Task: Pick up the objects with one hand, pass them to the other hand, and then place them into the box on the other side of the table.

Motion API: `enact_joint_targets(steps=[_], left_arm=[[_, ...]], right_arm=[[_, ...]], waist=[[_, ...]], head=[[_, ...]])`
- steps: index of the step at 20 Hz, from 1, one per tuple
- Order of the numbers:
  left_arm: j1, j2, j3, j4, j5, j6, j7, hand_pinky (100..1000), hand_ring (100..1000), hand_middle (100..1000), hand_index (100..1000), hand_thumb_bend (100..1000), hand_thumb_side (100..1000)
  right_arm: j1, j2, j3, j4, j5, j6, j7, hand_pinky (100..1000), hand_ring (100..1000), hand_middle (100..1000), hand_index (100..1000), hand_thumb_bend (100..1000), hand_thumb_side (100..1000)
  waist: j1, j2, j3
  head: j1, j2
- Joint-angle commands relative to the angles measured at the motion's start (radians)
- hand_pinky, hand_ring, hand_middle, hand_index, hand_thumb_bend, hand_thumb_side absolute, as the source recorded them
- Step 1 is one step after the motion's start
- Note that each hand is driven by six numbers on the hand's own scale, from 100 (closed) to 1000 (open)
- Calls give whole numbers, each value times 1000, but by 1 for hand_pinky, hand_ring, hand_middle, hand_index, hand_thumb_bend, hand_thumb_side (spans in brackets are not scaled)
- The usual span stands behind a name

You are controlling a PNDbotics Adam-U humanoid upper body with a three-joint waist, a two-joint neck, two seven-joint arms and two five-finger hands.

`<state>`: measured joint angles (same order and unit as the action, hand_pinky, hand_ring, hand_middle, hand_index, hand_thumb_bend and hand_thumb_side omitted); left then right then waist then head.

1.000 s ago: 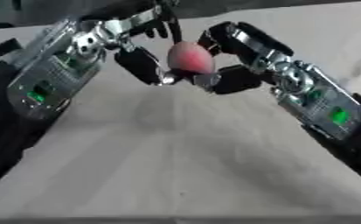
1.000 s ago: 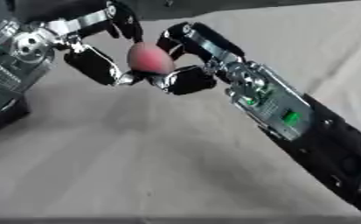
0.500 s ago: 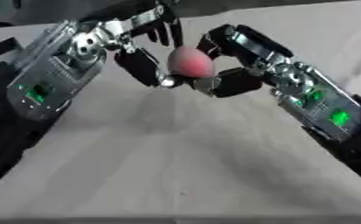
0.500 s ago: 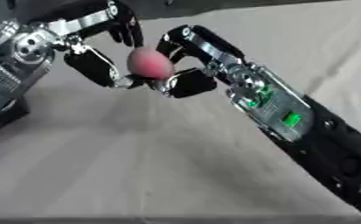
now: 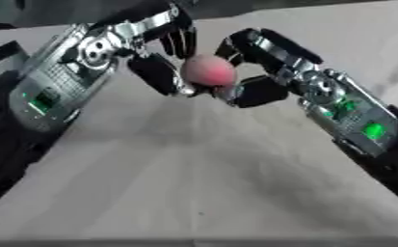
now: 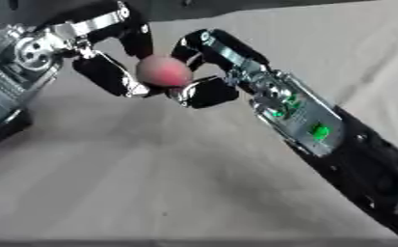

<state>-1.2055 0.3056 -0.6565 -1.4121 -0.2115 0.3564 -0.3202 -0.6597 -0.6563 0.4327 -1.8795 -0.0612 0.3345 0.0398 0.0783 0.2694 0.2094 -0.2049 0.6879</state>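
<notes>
Above the bench [image 5: 202, 183], in the left eye view, a pink ball [image 5: 208, 70] hangs between the two hands, well clear of the cloth-like surface below. The left hand [image 5: 155, 72] comes in from the ball's left side, several fingers reaching down to the upper left of the ball and another curled beneath it; whether those fingers press the ball or only cage it I cannot tell. The right hand [image 5: 254, 82] sits on the ball's right, fingers curled round its upper back and thumb tucked under it, so it appears to carry the ball.

In the right eye view the ball [image 6: 163, 71] shows the same pinch: the right hand [image 6: 204, 77] wraps it from the right and below, the left hand [image 6: 109, 72] brackets it from the left. No box shows in either view.

This looks like the hand-over. To do it well, the receiving fingers should close fully round the ball before the giving hand loosens, and the giver should open slowly, since a round ball could roll out of a partial pinch and drop to the bench.
</notes>
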Motion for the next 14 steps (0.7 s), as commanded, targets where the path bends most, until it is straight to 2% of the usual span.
enact_joint_targets(steps=[1, 8, 14], left_arm=[[-24, -15, 10, -11, 22, 15, 15, 591, 516, 485, 355, 489, 100], [-22, -21, 11, 5, 29, 44, 30, 531, 472, 440, 353, 484, 100], [-20, -21, 11, 6, 44, 35, 26, 518, 454, 417, 329, 452, 100]], right_arm=[[-14, 1, -2, -8, -7, -2, 2, 707, 738, 461, 548, 501, 100], [-12, 2, -4, -10, -13, -11, 8, 715, 752, 484, 576, 555, 100], [-12, 4, -3, -5, -15, -17, 27, 721, 766, 503, 611, 582, 100]], waist=[[8, -2, -1], [8, -2, -3], [9, -2, -5]], head=[[3, -10], [4, -12], [5, -11]])
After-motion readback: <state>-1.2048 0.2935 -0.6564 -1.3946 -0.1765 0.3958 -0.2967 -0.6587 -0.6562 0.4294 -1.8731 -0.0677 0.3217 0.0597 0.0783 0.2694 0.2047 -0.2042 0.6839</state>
